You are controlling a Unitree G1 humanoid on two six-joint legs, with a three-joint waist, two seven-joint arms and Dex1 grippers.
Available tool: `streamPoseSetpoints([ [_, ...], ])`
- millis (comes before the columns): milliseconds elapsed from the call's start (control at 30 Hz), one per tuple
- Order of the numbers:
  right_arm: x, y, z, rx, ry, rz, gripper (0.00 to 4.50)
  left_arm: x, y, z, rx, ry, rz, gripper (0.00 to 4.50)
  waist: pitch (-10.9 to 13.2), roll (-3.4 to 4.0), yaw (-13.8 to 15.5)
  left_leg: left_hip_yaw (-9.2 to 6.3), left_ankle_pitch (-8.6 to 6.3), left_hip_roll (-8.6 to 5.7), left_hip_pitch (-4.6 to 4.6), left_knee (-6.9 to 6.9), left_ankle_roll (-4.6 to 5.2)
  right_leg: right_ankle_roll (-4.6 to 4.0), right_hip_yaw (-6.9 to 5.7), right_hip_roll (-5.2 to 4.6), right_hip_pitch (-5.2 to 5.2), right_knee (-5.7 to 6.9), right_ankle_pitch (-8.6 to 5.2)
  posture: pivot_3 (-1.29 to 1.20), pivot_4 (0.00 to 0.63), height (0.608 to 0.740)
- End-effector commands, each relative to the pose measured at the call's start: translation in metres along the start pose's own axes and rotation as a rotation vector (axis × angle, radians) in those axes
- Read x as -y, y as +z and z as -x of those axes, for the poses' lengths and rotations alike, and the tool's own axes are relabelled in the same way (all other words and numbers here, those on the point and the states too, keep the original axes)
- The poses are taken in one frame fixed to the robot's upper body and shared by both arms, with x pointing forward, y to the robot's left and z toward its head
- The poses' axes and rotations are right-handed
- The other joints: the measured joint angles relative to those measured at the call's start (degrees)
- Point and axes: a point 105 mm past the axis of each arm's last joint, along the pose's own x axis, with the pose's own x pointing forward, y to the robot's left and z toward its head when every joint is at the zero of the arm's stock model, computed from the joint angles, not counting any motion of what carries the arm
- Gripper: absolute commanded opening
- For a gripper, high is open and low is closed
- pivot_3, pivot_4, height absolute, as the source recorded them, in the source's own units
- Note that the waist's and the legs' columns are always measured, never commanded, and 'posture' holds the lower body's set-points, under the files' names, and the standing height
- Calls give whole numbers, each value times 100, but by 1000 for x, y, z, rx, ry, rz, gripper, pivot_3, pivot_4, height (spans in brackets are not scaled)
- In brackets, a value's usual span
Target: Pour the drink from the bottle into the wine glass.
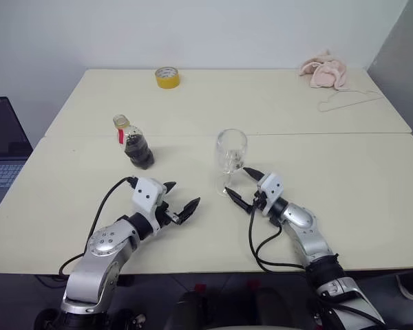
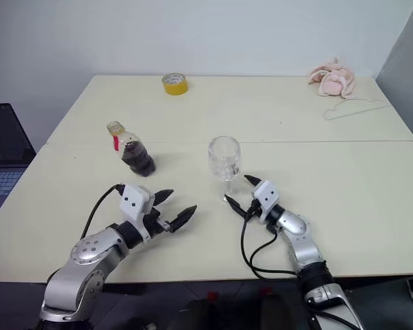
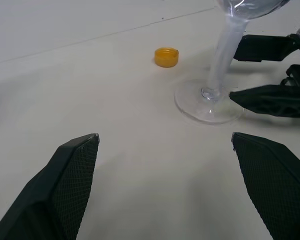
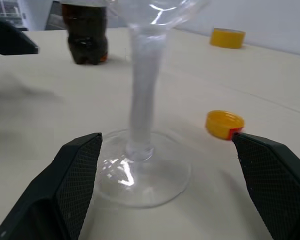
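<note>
The bottle stands uncapped on the table's left half, with the dark drink filling its lower part. The wine glass stands upright near the middle, its bowl looking empty. My right gripper is open just right of the glass, low at the table, its fingers reaching to either side of the foot, apart from the stem. My left gripper is open and holds nothing, in front of the bottle and left of the glass. The yellow cap lies on the table beside the glass foot.
A yellow tape roll sits at the far edge. A pink cloth and a wire hanger lie at the far right. A laptop is off the table's left side. A seam crosses the tabletop.
</note>
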Motion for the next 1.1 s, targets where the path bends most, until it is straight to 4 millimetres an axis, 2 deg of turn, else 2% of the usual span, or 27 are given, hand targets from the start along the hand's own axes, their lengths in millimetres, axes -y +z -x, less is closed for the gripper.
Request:
streamPoseSetpoints([
  [33, -9, 13, 6, 12, 104, 2, 4449, 0, 8, 0, 32, -6, -29, 4500, 1, 1, 4, 0, 0, 0, 0, 0, 0, 0, 0, 0, 0, 0, 0, 0, 150, 740],
  [167, -7, 14, 17, -35, 138, -8, 4449, -1, 8, 0, 32, -6, -30, 4500, 1, 1, 15, 0, 0, -1, -1, 0, 1, 0, 0, 0, 0, -2, 0, 0, 150, 740],
  [333, 6, 8, 41, -157, 159, -67, 4449, -9, 9, 6, 32, 15, -31, 4500, 2, 1, 22, 0, -1, -1, -2, 0, 1, 0, 0, -1, 1, -3, 0, 0, 150, 740],
  [467, 30, 18, 68, -218, 121, -44, 4449, -21, 9, 14, 34, 44, -28, 4500, 4, 1, 30, 0, -1, -1, -5, 1, 2, 0, 0, -1, 1, -8, 0, 0, 150, 740],
  [567, 34, 40, 90, -280, 176, -54, 4449, -32, 11, 21, 50, 65, -32, 4500, 10, 7, 43, 2, -1, -3, -10, 1, 3, 0, 1, -4, 2, -14, 0, 0, 150, 740],
  [700, 39, 75, 131, -414, 230, -68, 4449, -53, 5, 33, 51, 132, -6, 4500, 14, 11, 66, -1, -2, -1, -14, 1, 4, 0, -4, -3, 5, -22, -1, 0, 150, 740],
  [800, 61, 117, 147, -371, 172, -29, 4449, -62, 3, 44, 46, 197, -11, 4500, 19, 5, 65, 0, -3, 1, -12, -1, 6, 0, -5, -2, 12, -29, -1, 0, 150, 740],
  [867, 67, 133, 151, -340, 159, -7, 4449, -62, 4, 47, 48, 218, -11, 4500, 19, 3, 66, -2, -4, 2, -11, 0, 7, 1, -8, -1, 16, -29, -1, 0, 150, 740],
  [933, 80, 172, 152, -249, 134, 52, 4449, -69, 9, 59, 80, 306, 17, 4500, 28, 3, 54, -2, -4, 3, -8, 0, 7, 0, -9, -1, 21, -29, -1, 0, 150, 740],
  [967, 81, 195, 148, -194, 159, 103, 4449, -72, 9, 65, 86, 337, 32, 4500, 32, 6, 45, 2, -4, 3, -8, 1, 8, 1, -5, -1, 20, -31, -1, 0, 150, 740],
  [1000, 80, 209, 145, -162, 181, 135, 4449, -73, 10, 69, 88, 355, 41, 4500, 37, 12, 47, 4, -4, 2, -7, 2, 8, 1, -4, -2, 19, -29, -1, 0, 150, 740],
  [1100, 70, 223, 130, -155, 285, 224, 4449, -93, 12, 69, 101, 406, 59, 4500, 37, 11, 66, -3, -4, 8, -6, -3, 7, 0, -16, 0, 22, -31, -1, 0, 150, 740],
])
